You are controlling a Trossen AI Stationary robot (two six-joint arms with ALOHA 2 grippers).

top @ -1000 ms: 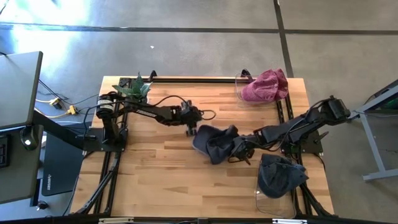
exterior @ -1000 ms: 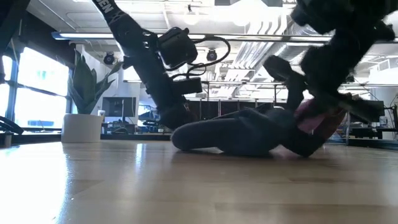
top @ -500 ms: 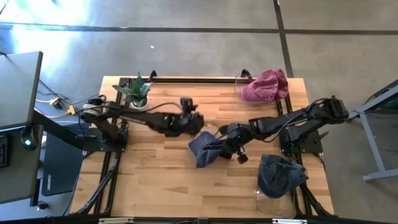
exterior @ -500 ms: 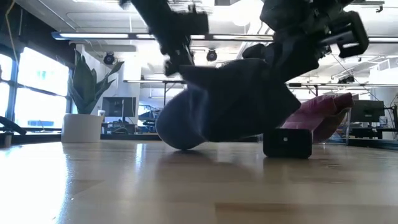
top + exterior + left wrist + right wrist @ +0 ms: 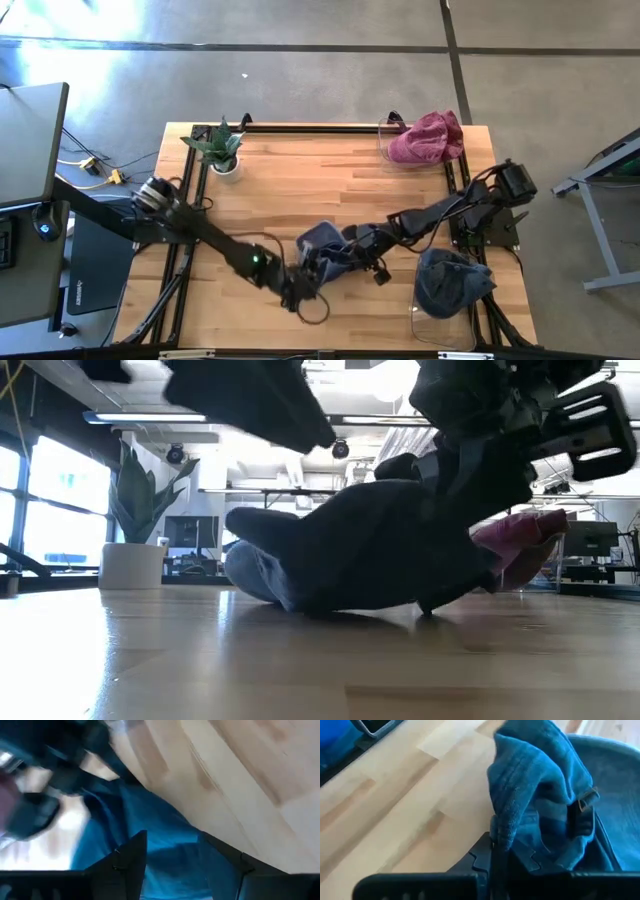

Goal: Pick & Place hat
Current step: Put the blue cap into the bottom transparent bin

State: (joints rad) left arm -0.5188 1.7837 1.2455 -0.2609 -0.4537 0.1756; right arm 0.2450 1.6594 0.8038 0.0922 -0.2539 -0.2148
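I see the blue hat [image 5: 325, 255] lying crumpled near the front middle of the desk [image 5: 270, 190], between my two arms. It is soft cloth. It folds and sags wherever nothing holds it, so I think it is light and floppy and will not keep its shape when I lift it.

My right pincer [image 5: 495, 851] is clenched on a bunched fold of the hat's edge. In the right wrist view the cloth sticks up out of the tight fingers, and a small strap buckle [image 5: 586, 800] shows just beside the fold. The fabric looks a bit fuzzy, so I guess it will not slip out easily.

My left pincer [image 5: 172, 862] is at the front side of the hat, with its fingers apart and blue cloth between them. I cannot tell if they are really gripping it.

I think the best place to hold is a thick part, like the folded edge or the band near the strap. A thin single layer might stretch or pull free.
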